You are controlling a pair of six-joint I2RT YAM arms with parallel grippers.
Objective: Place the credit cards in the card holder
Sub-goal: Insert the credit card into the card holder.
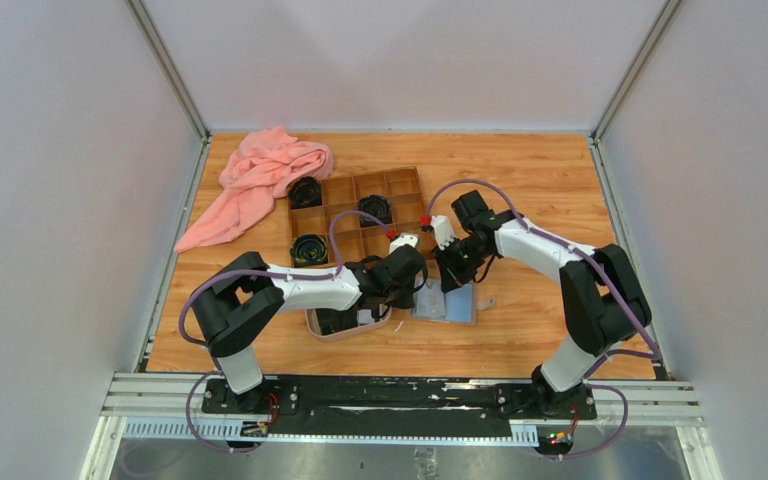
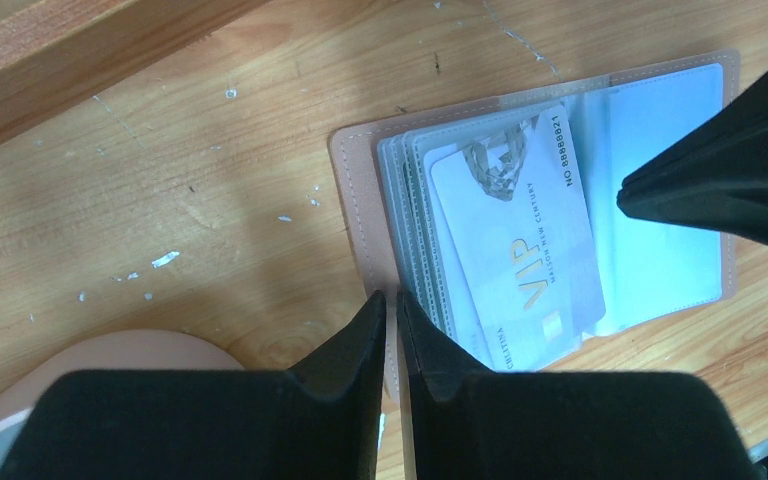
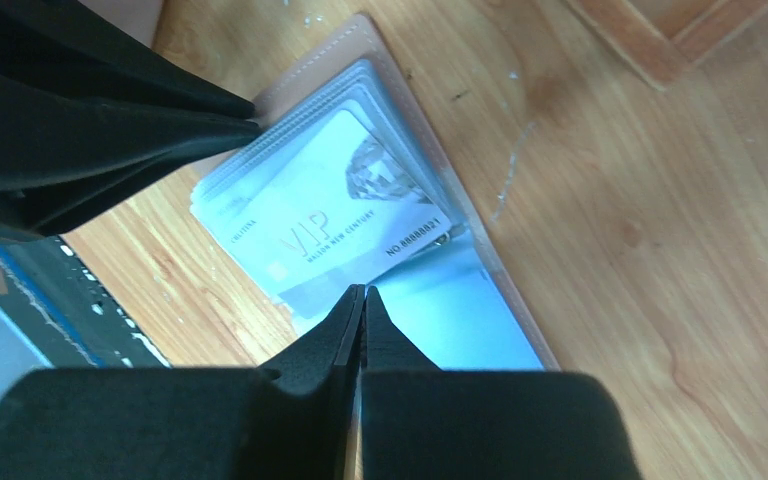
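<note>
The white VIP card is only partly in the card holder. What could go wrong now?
The white VIP card lies tilted, one end outside the card holder; a push may jam it or drag it out. The left gripper and right gripper are close together over the holder and might collide.

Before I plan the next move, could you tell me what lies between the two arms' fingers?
The open card holder, with a white VIP card on it; the left wrist view shows it.

Credit card [image 2: 520, 240] partly in card holder [image 2: 355, 200]
</note>
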